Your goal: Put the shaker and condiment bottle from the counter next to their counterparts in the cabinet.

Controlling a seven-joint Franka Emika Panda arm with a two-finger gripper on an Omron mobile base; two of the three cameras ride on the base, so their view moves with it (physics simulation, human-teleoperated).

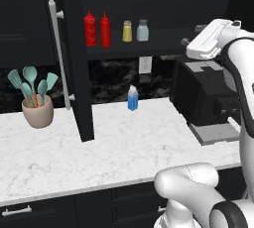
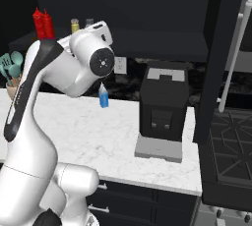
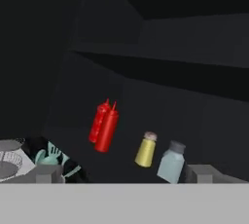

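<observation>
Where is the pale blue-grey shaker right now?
The shaker stands upright on the cabinet shelf in the left base view, just right of the yellow shaker, with both red bottles further left.

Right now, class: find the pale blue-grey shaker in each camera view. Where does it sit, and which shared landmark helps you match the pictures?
Left base view: pale blue-grey shaker on the cabinet shelf, upper middle, right of the yellow shaker.
Right base view: upper left, its cap peeks above the arm.
Hand view: lower right.
Shared landmark: the two red bottles.

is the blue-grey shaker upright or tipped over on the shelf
Upright: the shaker stands on its base on the cabinet shelf, grey cap up, beside the yellow shaker.
</observation>
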